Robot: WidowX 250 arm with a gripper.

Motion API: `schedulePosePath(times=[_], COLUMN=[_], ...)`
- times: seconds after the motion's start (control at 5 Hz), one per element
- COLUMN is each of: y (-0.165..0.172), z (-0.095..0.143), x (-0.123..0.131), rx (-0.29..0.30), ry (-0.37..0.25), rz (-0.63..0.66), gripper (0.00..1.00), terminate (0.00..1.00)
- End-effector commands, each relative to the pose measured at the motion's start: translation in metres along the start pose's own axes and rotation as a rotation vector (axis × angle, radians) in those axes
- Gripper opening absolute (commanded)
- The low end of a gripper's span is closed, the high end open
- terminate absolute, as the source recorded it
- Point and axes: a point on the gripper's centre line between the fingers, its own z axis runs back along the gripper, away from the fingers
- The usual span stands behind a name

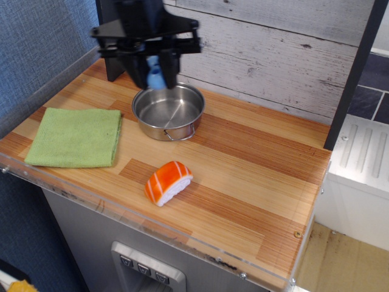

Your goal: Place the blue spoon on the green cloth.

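Above the wooden counter [243,176], end effector [154,74] grips the blue spoon [155,76].

You've got a striped wood worktop [255,176] with a clear front edge strip, whitewashed plank wall [273,48] behind, blue textured panel [36,42] on the left. Dark posts [355,73] frame the back. White unit [358,176] at right, cardboard-coloured floor [340,267] below it.

- Cloth [75,137] lies at the table's [255,182] left.
- Pot [168,111] sits right of it.
- Sushi piece [168,182] lies before the pot.
- Tool [154,72] with spoon [156,74] hangs above the pot's rear rim.
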Motion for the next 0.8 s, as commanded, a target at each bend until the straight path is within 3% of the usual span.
schedulePosePath(times=[0.0, 0.2, 0.6], y=[0.059, 0.081, 0.108], z=[0.011, 0.000, -0.045], x=[0.004, 0.003, 0.001], rx=[0.043, 0.056, 0.097], ry=[-0.057, -0.091, -0.055], rz=[0.065, 0.077, 0.049], gripper=[0.00, 0.00, 0.00], terminate=[0.00, 0.00, 0.00])
